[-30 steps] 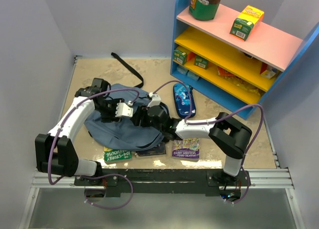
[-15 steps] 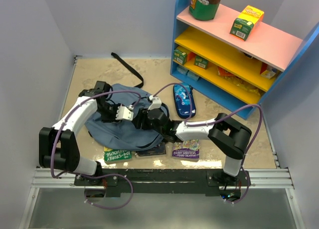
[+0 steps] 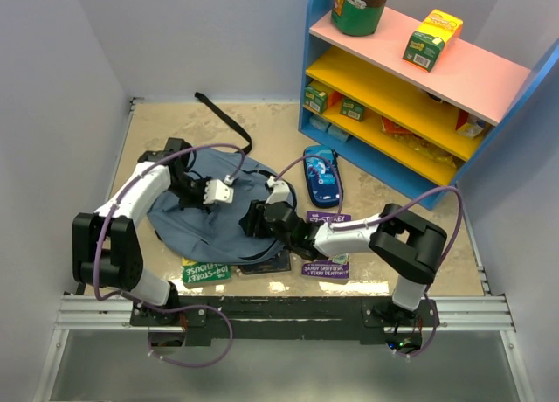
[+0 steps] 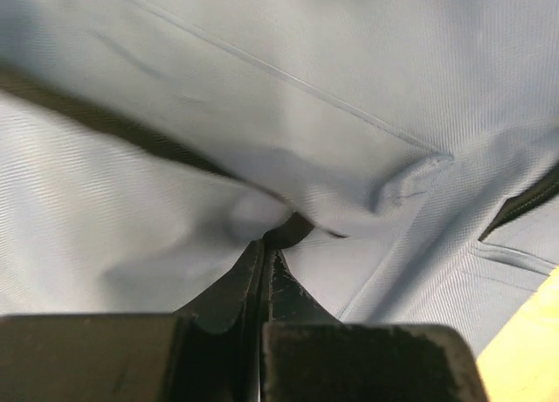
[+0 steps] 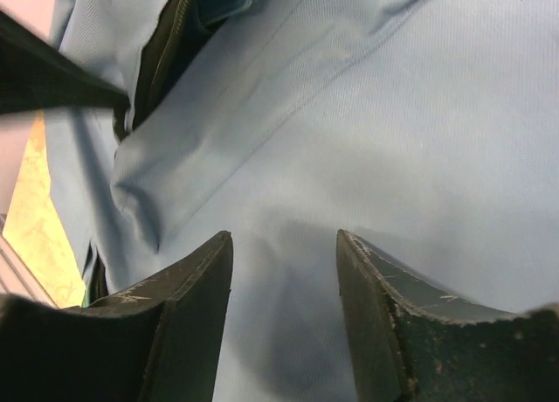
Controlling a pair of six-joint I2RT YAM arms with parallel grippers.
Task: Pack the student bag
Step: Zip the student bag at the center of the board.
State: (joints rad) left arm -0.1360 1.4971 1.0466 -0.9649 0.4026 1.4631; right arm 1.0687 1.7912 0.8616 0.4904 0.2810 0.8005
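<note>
The slate-blue student bag (image 3: 205, 220) lies slumped on the table's left half. My left gripper (image 3: 236, 190) is over its top. In the left wrist view its jaws are pressed together (image 4: 265, 243), with the tips pinching a dark zipper edge (image 4: 293, 230) where the fabric (image 4: 175, 122) puckers. My right gripper (image 3: 256, 218) leans on the bag's right side. In the right wrist view it stands open (image 5: 284, 245), the fingers (image 5: 196, 271) astride smooth blue fabric (image 5: 393, 131) with nothing held. The bag's black zipper opening (image 5: 166, 35) shows at the upper left.
A dark-blue pencil case (image 3: 321, 176) lies right of the bag. A green book (image 3: 207, 271), a dark book (image 3: 266, 264) and purple books (image 3: 327, 266) lie along the near edge. A black strap (image 3: 223, 118) trails behind. A blue shelf unit (image 3: 410, 96) stands at the back right.
My left gripper has closed on the bag's zipper edge and lowered slightly. The right arm slid toward the near side along the bag, uncovering a purple book by the pencil case.
</note>
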